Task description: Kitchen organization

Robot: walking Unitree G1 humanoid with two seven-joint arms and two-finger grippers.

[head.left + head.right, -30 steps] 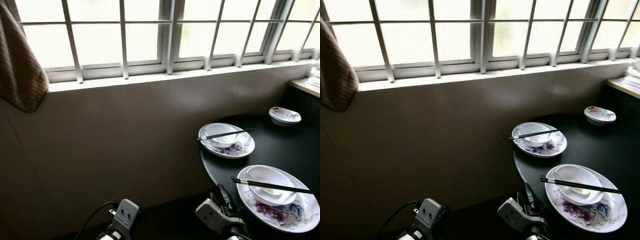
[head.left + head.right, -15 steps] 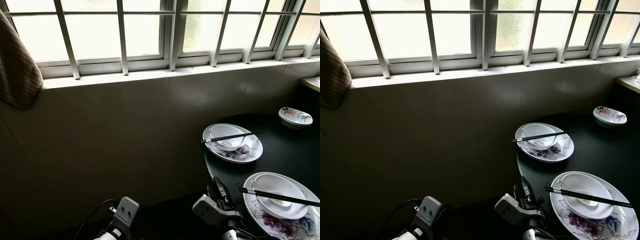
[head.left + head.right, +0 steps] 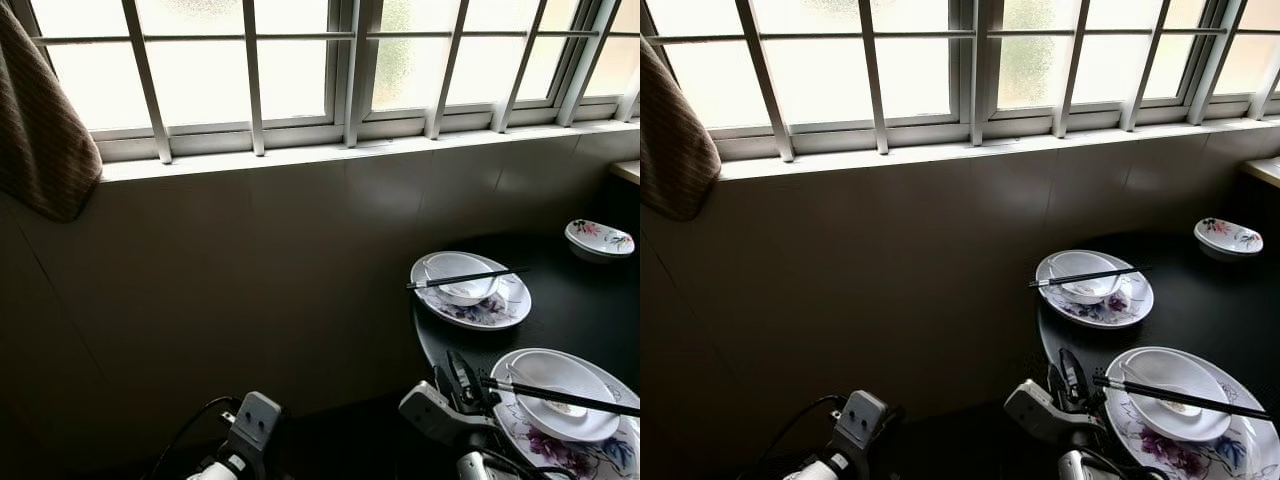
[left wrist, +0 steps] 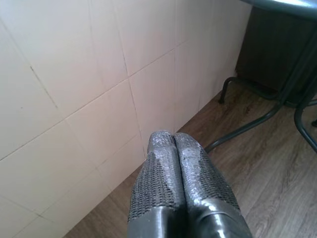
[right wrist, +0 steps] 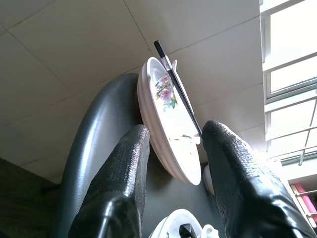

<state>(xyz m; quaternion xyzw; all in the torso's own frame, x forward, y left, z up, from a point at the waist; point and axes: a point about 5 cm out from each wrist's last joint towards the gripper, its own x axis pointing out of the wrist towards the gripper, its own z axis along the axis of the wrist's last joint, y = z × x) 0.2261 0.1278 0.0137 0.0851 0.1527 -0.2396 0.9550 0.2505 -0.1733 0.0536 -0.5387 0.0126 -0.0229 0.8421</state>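
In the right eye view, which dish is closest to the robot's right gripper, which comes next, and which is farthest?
From the right gripper, fingers open:
1. Near plate with bowl and chopsticks, right beside it at the table's near edge.
2. Middle plate with bowl and chopsticks, farther back by the wall.
3. Small flowered dish, far right, beyond both.

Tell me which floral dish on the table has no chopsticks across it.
The small dish farthest back by the wall. Both larger plates hold a white bowl with black chopsticks laid across.
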